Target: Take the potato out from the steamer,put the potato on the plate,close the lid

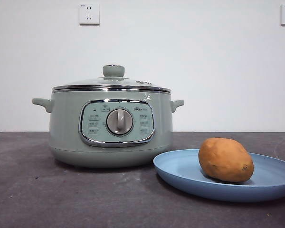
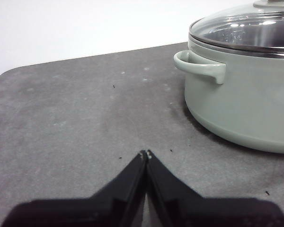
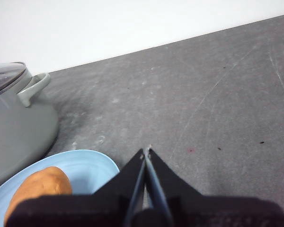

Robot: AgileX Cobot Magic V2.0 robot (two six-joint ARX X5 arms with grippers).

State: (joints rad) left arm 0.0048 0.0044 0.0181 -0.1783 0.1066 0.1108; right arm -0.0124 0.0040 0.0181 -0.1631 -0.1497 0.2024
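The sage-green steamer (image 1: pixel 110 124) stands at the left-middle of the table with the glass lid (image 1: pixel 112 81) seated on it. The orange-brown potato (image 1: pixel 225 159) lies on the light-blue plate (image 1: pixel 180 173) to the steamer's right. My left gripper (image 2: pixel 146 153) is shut and empty, low over the table, apart from the steamer's side handle (image 2: pixel 201 67). My right gripper (image 3: pixel 146 151) is shut and empty, beside the plate (image 3: pixel 85 165) and potato (image 3: pixel 38 188). Neither gripper shows in the front view.
A dark grey table top (image 1: pixel 38 190) spreads around the pot and plate. A white wall with two sockets (image 1: pixel 89 14) stands behind. The table's rounded corner (image 2: pixel 4 75) shows in the left wrist view.
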